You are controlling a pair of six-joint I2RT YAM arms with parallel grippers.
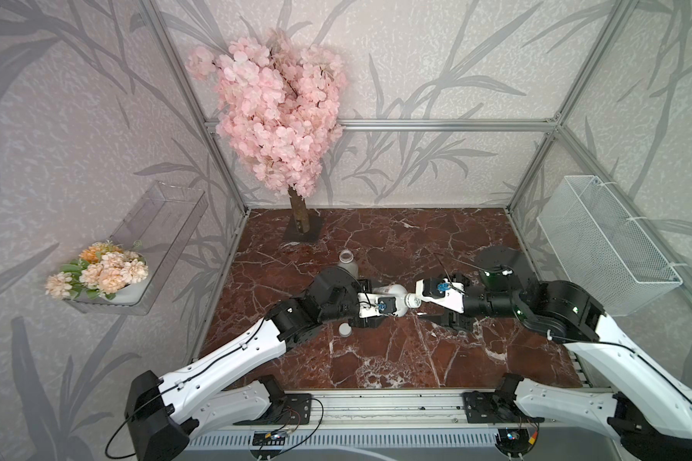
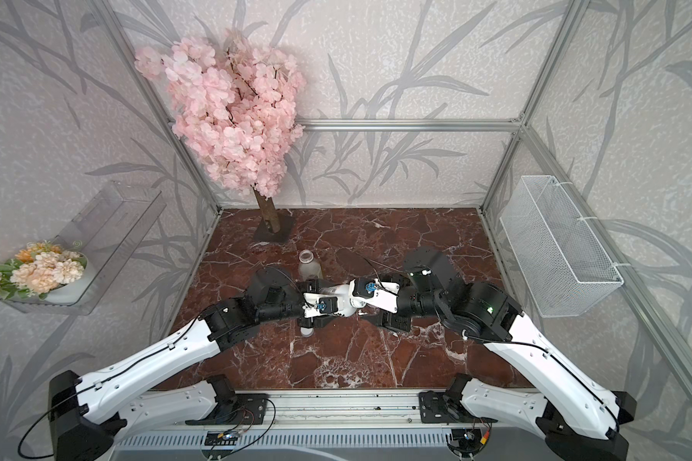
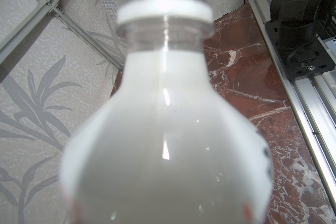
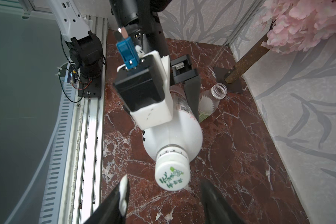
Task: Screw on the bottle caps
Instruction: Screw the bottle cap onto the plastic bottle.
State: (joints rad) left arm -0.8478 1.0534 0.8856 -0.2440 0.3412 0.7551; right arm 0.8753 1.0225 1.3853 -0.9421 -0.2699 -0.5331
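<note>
My left gripper (image 1: 378, 304) is shut on the white-wrapped bottle (image 1: 394, 293) (image 3: 163, 135) and holds it tilted above the table, neck toward the right arm. A white cap with green print (image 4: 172, 174) (image 1: 412, 300) sits on its neck. My right gripper (image 4: 164, 181) (image 1: 419, 300) is open, one finger on each side of that cap with a gap on both sides. The clear bottle (image 1: 346, 261) (image 4: 211, 100) stands upright and uncapped behind the left arm. A plain white cap (image 1: 343, 329) (image 2: 307, 331) lies on the marble in front of the left wrist.
A pink blossom tree (image 1: 280, 107) on a dark base plate (image 1: 302, 231) stands at the back left of the marble table (image 1: 396, 351). A white wire basket (image 1: 604, 243) hangs on the right wall. An aluminium rail (image 1: 376, 407) runs along the front edge.
</note>
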